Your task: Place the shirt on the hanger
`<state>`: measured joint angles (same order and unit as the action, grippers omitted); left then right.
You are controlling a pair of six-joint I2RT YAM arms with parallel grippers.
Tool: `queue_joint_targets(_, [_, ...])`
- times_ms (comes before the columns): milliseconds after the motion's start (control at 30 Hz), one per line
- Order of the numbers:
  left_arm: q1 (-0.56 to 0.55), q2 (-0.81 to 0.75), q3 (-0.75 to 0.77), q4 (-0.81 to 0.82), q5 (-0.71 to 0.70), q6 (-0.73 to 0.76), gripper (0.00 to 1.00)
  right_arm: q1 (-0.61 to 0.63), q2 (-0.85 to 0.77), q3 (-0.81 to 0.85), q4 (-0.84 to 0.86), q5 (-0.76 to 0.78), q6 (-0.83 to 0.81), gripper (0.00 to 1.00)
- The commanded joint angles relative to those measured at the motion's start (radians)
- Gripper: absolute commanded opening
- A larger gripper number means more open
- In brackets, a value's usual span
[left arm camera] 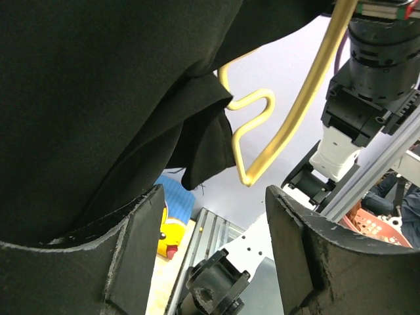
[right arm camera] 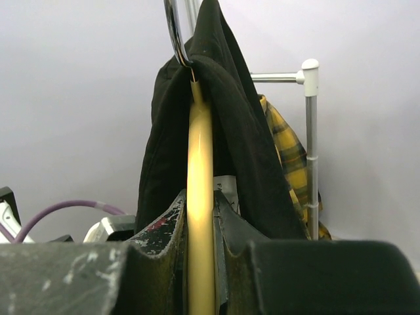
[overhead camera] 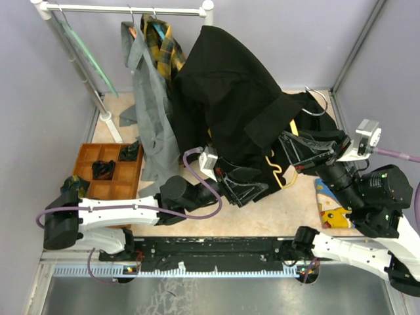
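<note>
Right gripper (right arm camera: 200, 205) is clamped on the yellow bar of the hanger (left arm camera: 303, 98) and holds it up on edge over the right half of the table (overhead camera: 216, 222), silver hook (right arm camera: 172, 29) on the far side. The black shirt (overhead camera: 230, 85) is slung over the hook end and hangs mostly off the left side in a big heap that runs down toward the middle of the table. The wavy near end of the hanger pokes out bare from under the hem.

Left gripper (left arm camera: 213, 195) is right under that hem with its fingers (left arm camera: 131, 256) spread wide. Fabric droops against the left one, but nothing is between them.

Container-wise there's one wooden divided tray (overhead camera: 88, 157) on the left. A dark bundle (overhead camera: 104, 169) sits in a middle slot and another dark bundle (overhead camera: 130, 152) sits in the far-right slot — can't tell what either one is. A third dark bundle sits in the near-left slot; the other slots I can see show bare wood.

At the far side a white rack (overhead camera: 131, 9) carries a yellow plaid shirt (overhead camera: 164, 42), a grey garment (overhead camera: 149, 105) and a pale green hanger (overhead camera: 88, 56). A cartoon-print cloth (overhead camera: 331, 209) lies near the right arm.
</note>
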<state>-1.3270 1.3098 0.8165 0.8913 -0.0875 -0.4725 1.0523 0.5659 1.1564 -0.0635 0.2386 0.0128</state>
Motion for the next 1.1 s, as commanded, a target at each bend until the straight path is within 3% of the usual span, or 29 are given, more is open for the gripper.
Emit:
queue_joint_targets(0, [-0.003,0.037,0.037,0.046,-0.038,-0.003,0.70,-0.004,-0.018,0.000,0.184,-0.003,0.018,0.00])
queue_joint_targets(500, [-0.004,0.100,0.085,0.046,-0.120,0.014,0.68,-0.005,-0.042,-0.019,0.183,-0.019,0.061,0.00])
queue_joint_targets(833, [-0.001,0.154,0.145,0.100,-0.037,0.027,0.69,-0.005,-0.046,-0.042,0.200,-0.023,0.083,0.00])
queue_joint_targets(900, [-0.001,0.160,0.151,0.103,-0.025,0.024,0.63,-0.004,-0.049,-0.044,0.198,-0.021,0.083,0.00])
queue_joint_targets(1067, [-0.001,0.154,0.138,0.109,-0.048,0.014,0.33,-0.003,-0.056,-0.049,0.191,-0.013,0.086,0.00])
